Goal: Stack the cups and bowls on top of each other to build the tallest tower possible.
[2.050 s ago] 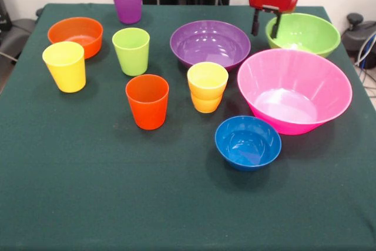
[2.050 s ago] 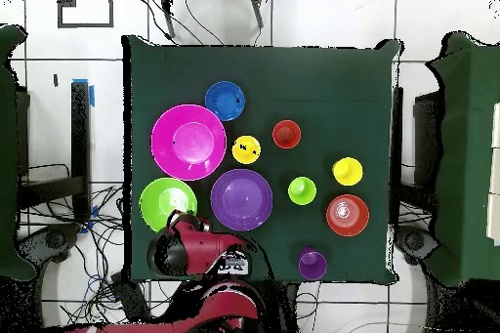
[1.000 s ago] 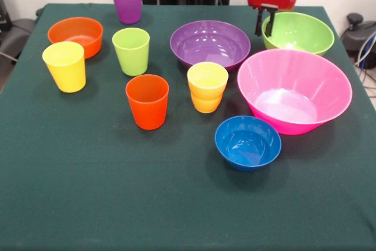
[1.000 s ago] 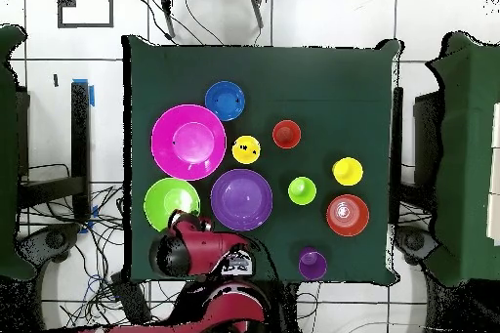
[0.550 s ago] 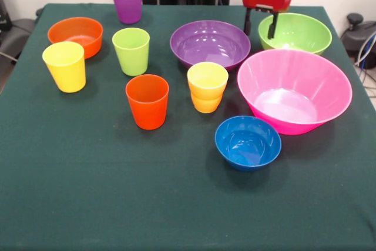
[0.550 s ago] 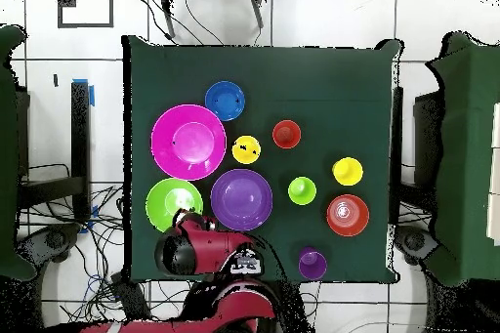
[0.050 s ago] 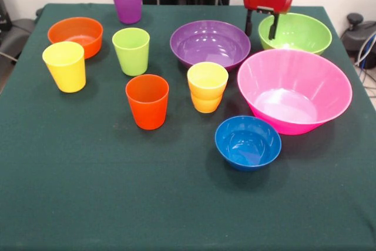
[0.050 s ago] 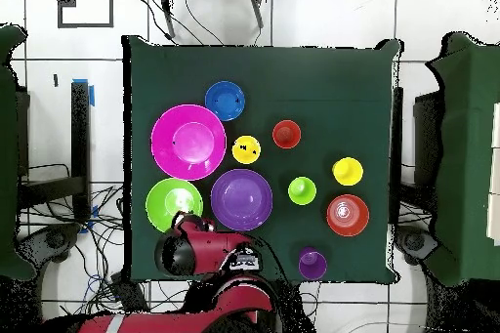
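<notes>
The gripper point(image 7: 260, 29) hangs with jaws spread apart, empty, straddling the left rim of the lime green bowl point(image 7: 299, 32), which sits beside the purple bowl point(image 7: 210, 43) and behind the pink bowl point(image 7: 294, 89).

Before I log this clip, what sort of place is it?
Probably a robotics lab: a green-clothed table on a tiled floor, loose cables beside it, and coloured bowls like the pink bowl set out below the gripper.
</notes>
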`<state>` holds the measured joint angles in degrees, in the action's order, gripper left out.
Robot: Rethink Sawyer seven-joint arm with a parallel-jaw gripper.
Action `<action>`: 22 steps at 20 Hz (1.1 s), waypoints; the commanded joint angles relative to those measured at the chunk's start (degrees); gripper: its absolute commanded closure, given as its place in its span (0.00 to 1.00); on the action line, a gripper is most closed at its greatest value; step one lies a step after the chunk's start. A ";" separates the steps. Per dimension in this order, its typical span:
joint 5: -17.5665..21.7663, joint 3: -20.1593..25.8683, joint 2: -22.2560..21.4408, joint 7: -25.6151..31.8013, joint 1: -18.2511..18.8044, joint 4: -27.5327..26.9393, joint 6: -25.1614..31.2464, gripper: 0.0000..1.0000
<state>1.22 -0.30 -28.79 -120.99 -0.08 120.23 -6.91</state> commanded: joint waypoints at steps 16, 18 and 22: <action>1.42 5.29 -1.08 -5.36 0.54 -1.09 3.23 0.00; 1.48 5.20 -1.12 -5.22 0.54 -1.24 3.29 0.00; 1.33 5.25 -0.87 -5.31 0.47 -1.44 3.20 0.00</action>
<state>1.23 0.19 -30.32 -120.99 -0.08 120.24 -6.91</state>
